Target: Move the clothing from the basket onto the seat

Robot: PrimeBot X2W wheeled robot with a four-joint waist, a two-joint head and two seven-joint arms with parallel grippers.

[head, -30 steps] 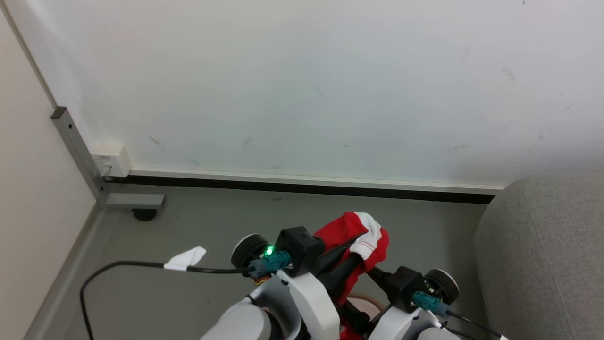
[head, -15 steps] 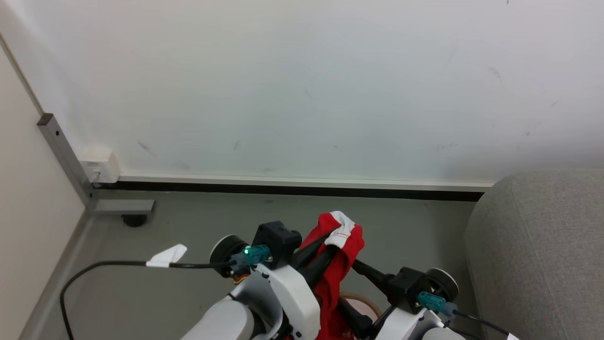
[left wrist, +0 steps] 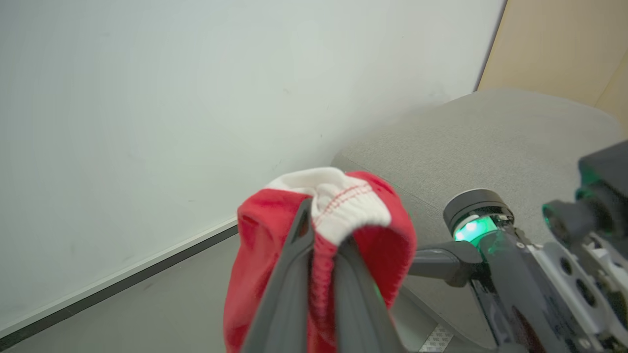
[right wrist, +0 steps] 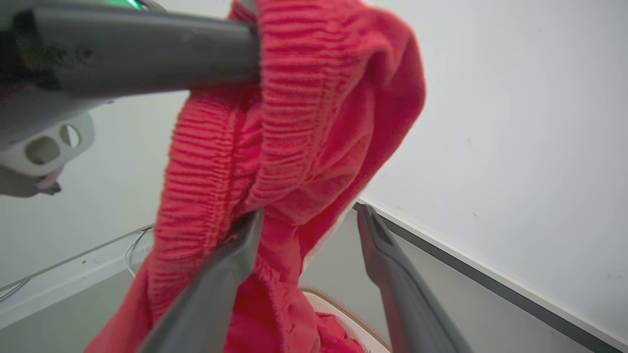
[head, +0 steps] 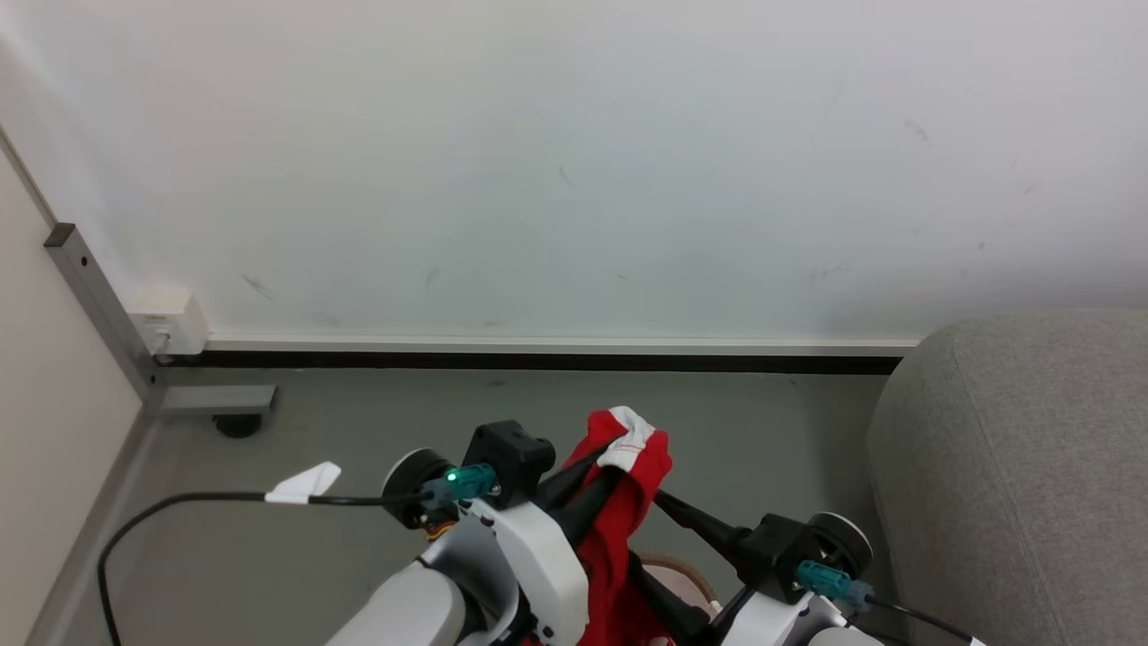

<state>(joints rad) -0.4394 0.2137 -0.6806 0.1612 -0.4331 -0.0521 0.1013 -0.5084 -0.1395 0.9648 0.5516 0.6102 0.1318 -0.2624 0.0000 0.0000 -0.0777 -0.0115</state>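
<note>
Clothing [head: 639,467] hung above the basket [head: 686,574], pinched in my closed left gripper [left wrist: 324,215] — my right gripper [right wrist: 311,213] gaped beside it, empty. Trailing folds might snag those open jaws and slip loose before the sofa [head: 1013,467].

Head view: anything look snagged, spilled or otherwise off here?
Nothing spilled or damaged. The clothing hangs bunched from the shut left gripper, white cuff on top. The open right gripper has one finger against the fabric, a possible snag.
</note>
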